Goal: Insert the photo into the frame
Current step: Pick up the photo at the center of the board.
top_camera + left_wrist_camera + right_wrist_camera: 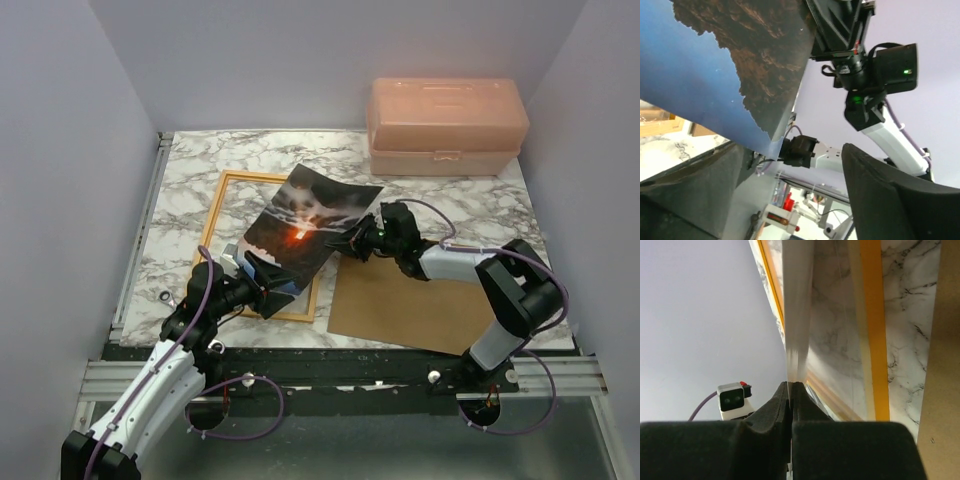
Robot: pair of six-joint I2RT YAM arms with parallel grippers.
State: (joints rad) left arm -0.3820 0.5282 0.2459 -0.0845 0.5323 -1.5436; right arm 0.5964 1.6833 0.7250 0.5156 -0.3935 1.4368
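Observation:
The photo (pixel 312 215), a glowing sun over dark rocks, hangs tilted above the orange frame (pixel 222 196) that lies flat on the marble table. My right gripper (pixel 352 243) is shut on the photo's right edge. In the right wrist view the photo (pixel 797 315) runs edge-on out of the closed gripper (pixel 791 387), with a frame rail (pixel 872 330) beyond. My left gripper (pixel 262 275) stands open at the photo's lower left corner. In the left wrist view the photo (pixel 740 65) fills the top left, its corner above the gap of the left gripper (pixel 790 195), its dark fingers (pixel 890 195) wide apart.
A brown backing board (pixel 410 305) lies flat on the table right of the frame, under the right arm. A pink translucent box (pixel 445 125) stands at the back right. Grey walls close in the table on three sides.

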